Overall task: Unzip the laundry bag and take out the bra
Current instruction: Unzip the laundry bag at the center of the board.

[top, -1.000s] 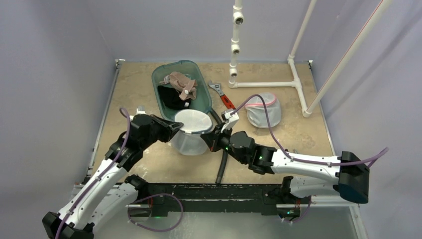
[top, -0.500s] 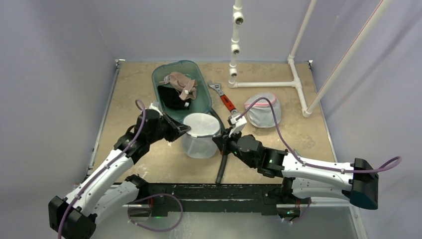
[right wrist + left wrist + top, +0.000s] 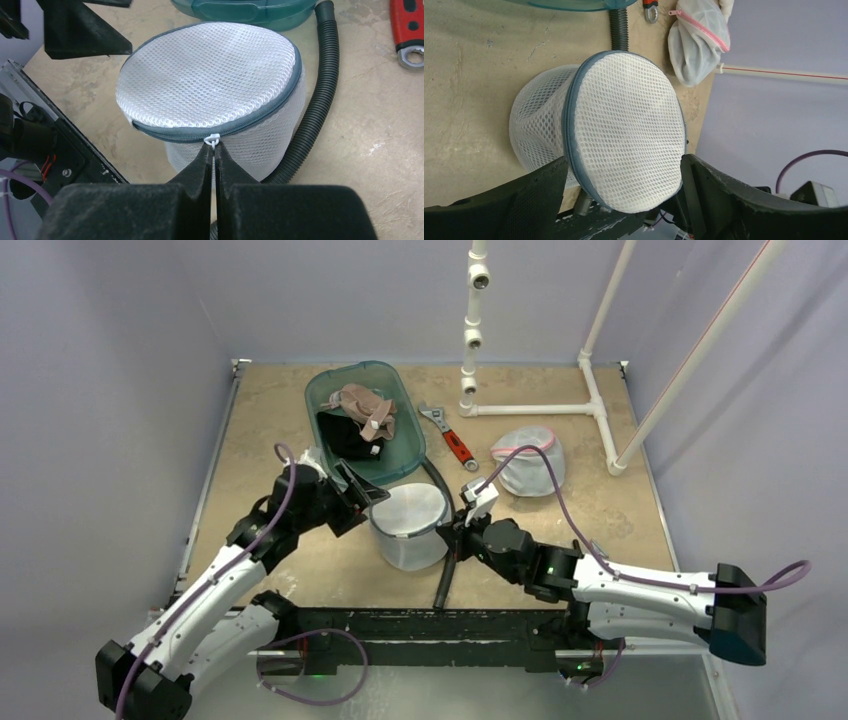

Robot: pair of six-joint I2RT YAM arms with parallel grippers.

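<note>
Standing upright, white mesh laundry bag (image 3: 210,100) seems zipped; right claw (image 3: 214,150) pinches its pull (image 3: 213,139), left claw (image 3: 621,172) wide.

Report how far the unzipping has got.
Done: the right claw is shut on the zip pull of the bag. In hand: the left claw stands open beside the bag's top, not clamping it. Left: the zip looks closed wherever it shows, so the whole unzip, then taking out the bra, not visible through the mesh.
</note>
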